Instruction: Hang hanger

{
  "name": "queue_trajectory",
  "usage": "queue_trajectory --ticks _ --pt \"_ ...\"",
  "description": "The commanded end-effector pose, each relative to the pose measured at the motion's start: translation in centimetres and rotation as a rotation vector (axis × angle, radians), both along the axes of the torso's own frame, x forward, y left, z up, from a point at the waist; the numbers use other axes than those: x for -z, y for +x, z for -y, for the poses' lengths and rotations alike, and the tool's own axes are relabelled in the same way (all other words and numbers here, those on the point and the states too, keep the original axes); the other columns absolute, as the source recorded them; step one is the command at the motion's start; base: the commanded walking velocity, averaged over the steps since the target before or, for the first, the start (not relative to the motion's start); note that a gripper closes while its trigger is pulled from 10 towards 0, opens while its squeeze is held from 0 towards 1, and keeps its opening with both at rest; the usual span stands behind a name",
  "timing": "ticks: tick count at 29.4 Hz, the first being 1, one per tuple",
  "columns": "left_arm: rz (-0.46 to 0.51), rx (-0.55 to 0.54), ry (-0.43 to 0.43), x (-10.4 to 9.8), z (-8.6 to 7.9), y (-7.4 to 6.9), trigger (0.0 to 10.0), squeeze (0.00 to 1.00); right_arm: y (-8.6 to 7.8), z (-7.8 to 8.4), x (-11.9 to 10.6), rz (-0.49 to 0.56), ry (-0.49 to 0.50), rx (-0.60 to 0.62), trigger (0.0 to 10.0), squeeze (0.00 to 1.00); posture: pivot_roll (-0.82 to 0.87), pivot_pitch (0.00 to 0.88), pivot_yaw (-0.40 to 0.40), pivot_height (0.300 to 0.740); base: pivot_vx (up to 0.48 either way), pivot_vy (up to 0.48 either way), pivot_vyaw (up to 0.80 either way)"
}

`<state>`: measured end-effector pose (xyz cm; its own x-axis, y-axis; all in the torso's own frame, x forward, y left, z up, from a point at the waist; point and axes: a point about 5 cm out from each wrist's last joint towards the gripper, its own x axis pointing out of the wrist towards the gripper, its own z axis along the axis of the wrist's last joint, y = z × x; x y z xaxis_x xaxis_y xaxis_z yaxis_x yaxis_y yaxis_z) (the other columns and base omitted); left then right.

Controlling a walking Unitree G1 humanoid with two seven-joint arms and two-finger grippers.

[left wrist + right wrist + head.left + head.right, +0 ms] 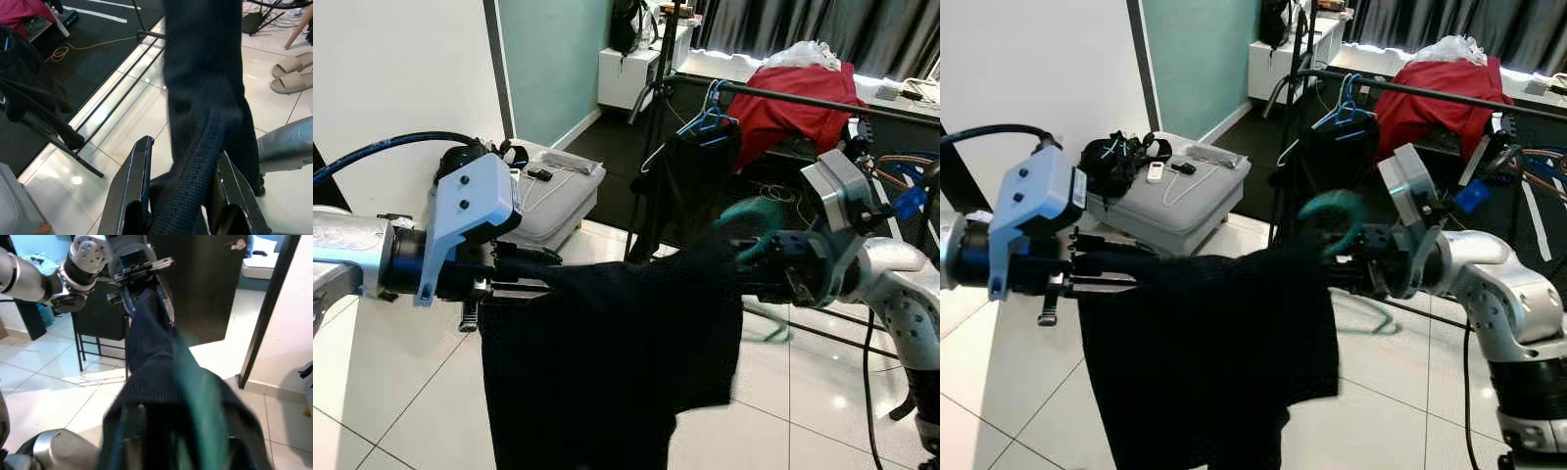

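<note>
A black garment (607, 362) is stretched between my two arms at chest height. The left gripper (183, 152) is shut on the garment's thick edge, which runs between its fingers (139, 186). My right gripper (762, 269) holds the garment, and a teal hanger swings loose by it. Cloth drapes over the right gripper's fingers, and the hanger looks blurred in the right wrist view (195, 396). Ahead and to the right, the black clothes rail (803, 100) carries a blue hanger (710, 119) with a dark garment (690, 186), and a red garment (803, 110) lies behind the rail.
A grey case (558, 201) with small items on top sits on the floor by the white wall at left. The rack's base bars (112, 105) run along the tiles. Beige slippers (291, 73) lie on the floor. A white cabinet (631, 73) stands at the back.
</note>
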<state>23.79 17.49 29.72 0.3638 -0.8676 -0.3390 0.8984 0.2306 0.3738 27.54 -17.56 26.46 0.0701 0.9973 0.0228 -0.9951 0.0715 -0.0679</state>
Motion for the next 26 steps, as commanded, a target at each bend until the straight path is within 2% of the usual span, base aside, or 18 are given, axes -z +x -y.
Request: queue_trajectory --ticks 1,7,13,18,20,21,22,24,25,26 --pt "0.01 0.014 -0.026 -0.2 0.1 0.0 0.0 0.0 0.2 0.2 -0.5 0.011 0.023 0.019 10.0 1.0 0.01 0.0 -0.057 0.74 0.0 0.0 0.0" --pt "0.005 -0.005 -0.047 0.2 0.0 0.2 0.0 0.0 0.9 1.8 -0.3 -0.005 0.07 0.097 10.0 1.0 0.01 0.0 -0.06 0.74 0.0 0.0 0.0" --pt "-0.004 -0.01 -0.059 0.5 0.0 0.2 0.0 0.0 0.9 1.9 -0.1 -0.005 0.083 0.124 10.0 1.0 0.0 0.0 -0.059 0.74 0.0 0.0 0.0" --pt "-0.003 -0.025 -0.136 0.8 0.4 0.5 0.0 0.0 0.6 1.8 1.5 -0.031 0.063 0.188 10.0 1.0 0.01 0.0 -0.058 0.74 0.0 0.0 0.0" --pt "-0.003 -0.025 -0.136 0.8 0.4 0.5 0.0 0.0 0.6 1.8 1.5 -0.031 0.063 0.188 10.0 1.0 0.01 0.0 -0.058 0.74 0.0 0.0 0.0" --pt "0.006 -0.027 -0.164 0.7 0.5 0.6 0.0 0.0 0.7 1.9 2.2 -0.037 0.038 0.228 10.0 1.0 0.0 0.0 -0.053 0.74 0.0 0.0 0.0" --pt "0.015 -0.024 -0.198 0.4 0.7 0.8 0.0 0.0 1.4 2.2 3.2 -0.04 -0.002 0.319 10.0 1.0 0.0 0.0 -0.048 0.74 0.0 0.0 0.0" --pt "0.015 -0.024 -0.198 0.4 0.7 0.8 0.0 0.0 1.4 2.2 3.2 -0.04 -0.002 0.319 10.0 1.0 0.0 0.0 -0.048 0.74 0.0 0.0 0.0" --pt "0.023 -0.022 -0.231 0.1 0.8 0.9 0.0 0.0 2.0 2.5 4.0 -0.039 -0.034 0.399 10.0 1.0 0.0 0.0 -0.044 0.74 0.0 0.0 0.0" --pt "0.023 -0.022 -0.231 0.1 0.8 0.9 0.0 0.0 2.0 2.5 4.0 -0.039 -0.034 0.399 10.0 1.0 0.0 0.0 -0.044 0.74 0.0 0.0 0.0"
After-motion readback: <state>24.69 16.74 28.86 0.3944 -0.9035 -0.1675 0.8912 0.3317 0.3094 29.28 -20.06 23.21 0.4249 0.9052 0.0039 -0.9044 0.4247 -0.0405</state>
